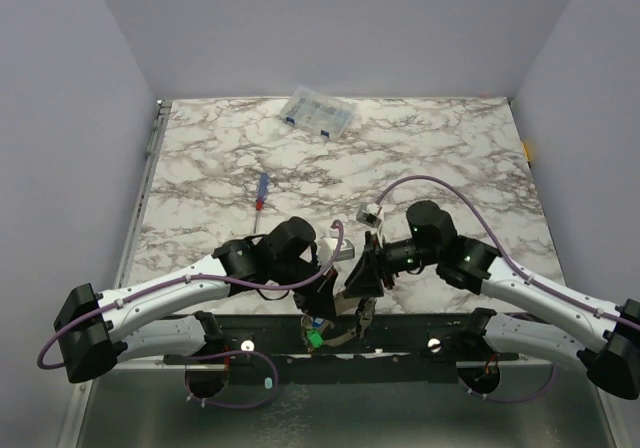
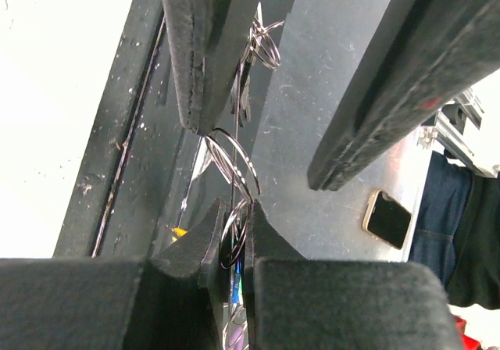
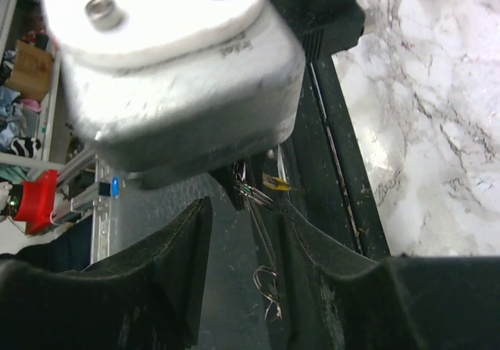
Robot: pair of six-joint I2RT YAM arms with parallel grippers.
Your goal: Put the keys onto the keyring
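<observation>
The white and grey marble table (image 1: 450,138) is holding a clear plastic box (image 1: 318,114) at its far edge, and a red-and-blue screwdriver (image 1: 260,193) is lying nearer than the box, a bit left.

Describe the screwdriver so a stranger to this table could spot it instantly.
On the marble table, look left of centre, midway back. The screwdriver lies there alone: slim, blue far end, red near end, unlike the clear compartment box at the far edge.
</observation>
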